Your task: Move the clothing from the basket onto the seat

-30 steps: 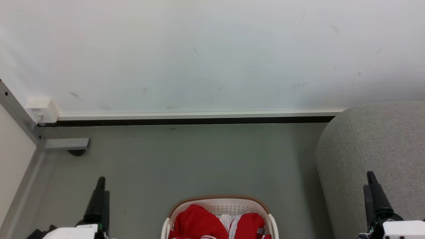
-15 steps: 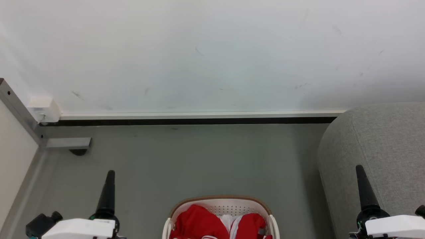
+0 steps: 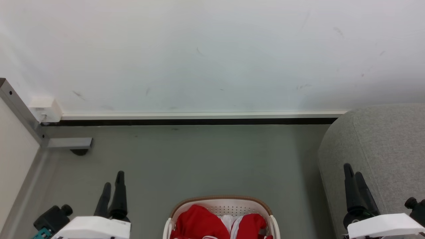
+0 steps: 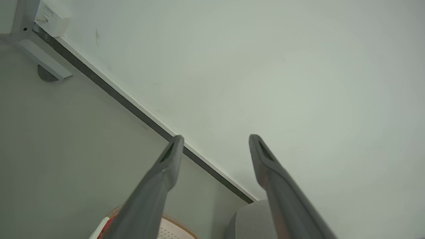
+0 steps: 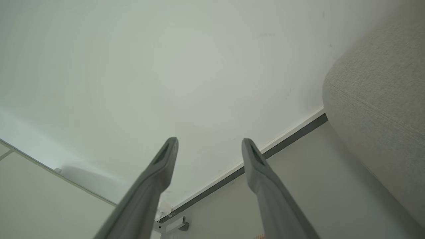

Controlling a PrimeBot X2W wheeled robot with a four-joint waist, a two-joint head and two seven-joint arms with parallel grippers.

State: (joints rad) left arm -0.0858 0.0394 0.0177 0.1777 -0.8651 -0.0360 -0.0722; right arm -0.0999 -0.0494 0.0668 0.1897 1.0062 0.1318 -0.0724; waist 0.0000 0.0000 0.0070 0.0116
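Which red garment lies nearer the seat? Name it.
The right-hand garment, by the basket's right wall, on the seat's side; white fabric parts it from the bigger left garment.

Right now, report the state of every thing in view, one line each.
left gripper: fingers apart, holding nothing.
right gripper: fingers apart, holding nothing.
clothing: crumpled inside the basket.
basket: upright on the floor, loaded.
seat: no clothing on the visible part.

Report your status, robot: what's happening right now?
Both open, empty: left gripper, right gripper. Visible bright red fabric clothing in cream-white perforated plastic basket. Rightward, grey fabric-upholstered seat. Nothing seen in the way.
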